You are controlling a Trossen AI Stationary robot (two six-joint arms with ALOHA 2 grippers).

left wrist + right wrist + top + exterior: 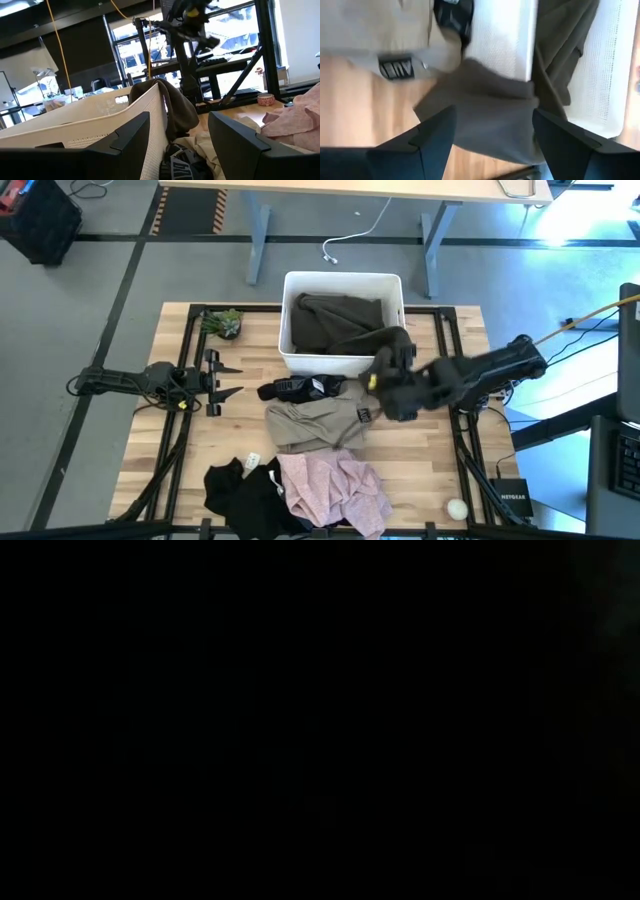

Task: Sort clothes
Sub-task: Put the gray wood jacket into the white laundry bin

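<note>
Hanging over the white bin's [342, 283] 5 o'clock corner, your right gripper [492, 135] has fingers spread, nothing pinched; the olive garment [340, 320] lies mostly inside, a flap draped over the rim, so the drop looks half-finished. Left gripper [228, 378] waits parted at 9 o'clock above the surface [420, 470]. Khaki [315, 423], navy [300, 388], pink [335, 485], black [240, 485] clothes sit unsorted toward 6. Low view is black; the bin's far side is hidden.

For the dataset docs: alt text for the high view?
Overhead view of a wooden table: the right gripper hovers at the front edge of a white bin, where an olive garment drapes over the rim. Khaki, pink and black clothes lie in front; the left gripper waits open at left.
</note>
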